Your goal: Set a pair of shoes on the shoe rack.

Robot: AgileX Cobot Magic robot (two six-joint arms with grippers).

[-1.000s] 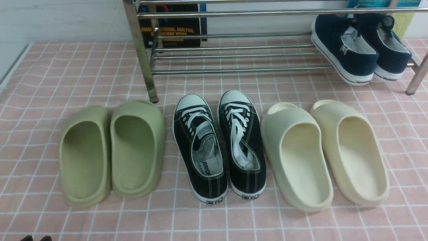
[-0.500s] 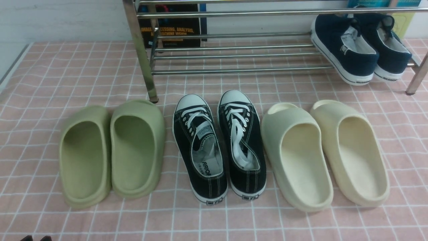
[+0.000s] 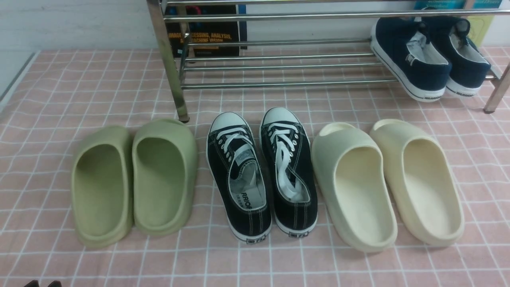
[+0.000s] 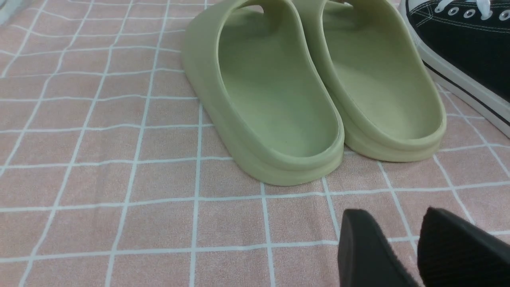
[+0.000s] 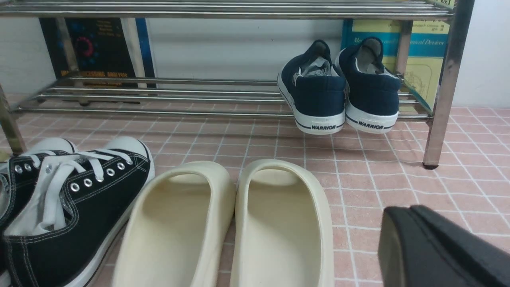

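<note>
Pink cloth with a white grid (image 3: 119,91) covers the whole work surface, and a pale wall runs along the back. At the far side stands the shoe rack (image 3: 279,83), its chrome bars and thick legs catching the light, with books propped behind it. The pair of shoes (image 3: 428,56) rests on the lowest tier at the rack's right end, close to the right leg, side by side with heels toward the robot and overhanging the front bar; the right wrist view reads "WARRIOR" on both white heels. In front of the rack three other pairs lie in a row on the cloth: green slides (image 3: 133,179) on the left, black lace-up sneakers (image 3: 261,171) in the middle, cream slides (image 3: 386,181) on the right. The left gripper (image 4: 406,247) hovers low near the green slides' heels, fingers slightly parted and holding nothing. The right gripper (image 5: 434,247) shows only as one dark finger near the cream slides, but it is shut and holding nothing.
</note>
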